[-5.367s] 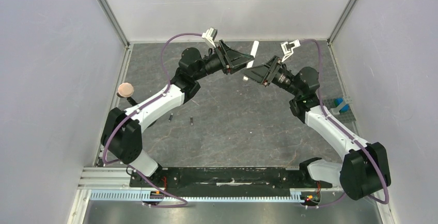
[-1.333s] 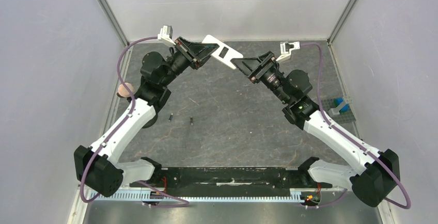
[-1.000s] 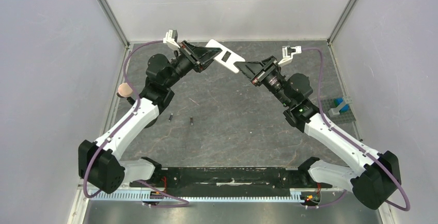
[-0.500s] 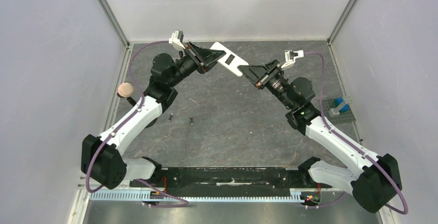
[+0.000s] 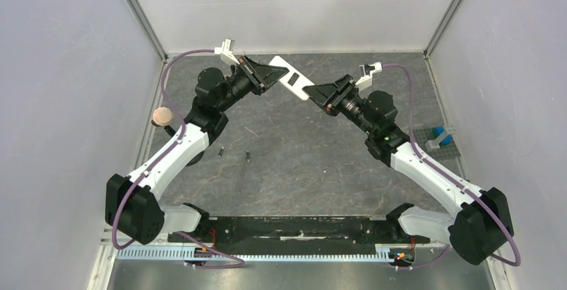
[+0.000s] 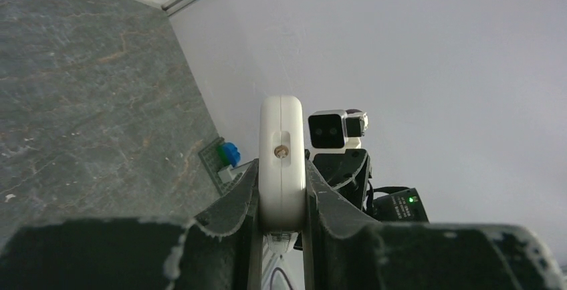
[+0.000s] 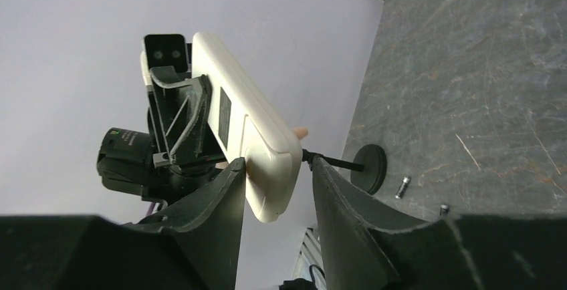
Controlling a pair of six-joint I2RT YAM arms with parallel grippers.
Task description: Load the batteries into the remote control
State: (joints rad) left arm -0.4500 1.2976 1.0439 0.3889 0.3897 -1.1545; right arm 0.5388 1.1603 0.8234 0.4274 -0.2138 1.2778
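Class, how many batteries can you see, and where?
2. One battery lies on the table beside the left arm; the other battery just right of it. More may be hidden.

The remote control [image 5: 287, 71] is held off the table at the far middle, slanted from far left to near right, its plain white front with a dark rectangular screen turned upward; its left end is clamped in the left gripper [image 6: 282, 170]; its right end is straddled by the right gripper [image 7: 277, 163], a gap being seen on one side; the batteries [image 5: 220, 151], two tiny dark cylinders, are seen lying apart on the table at the near left.
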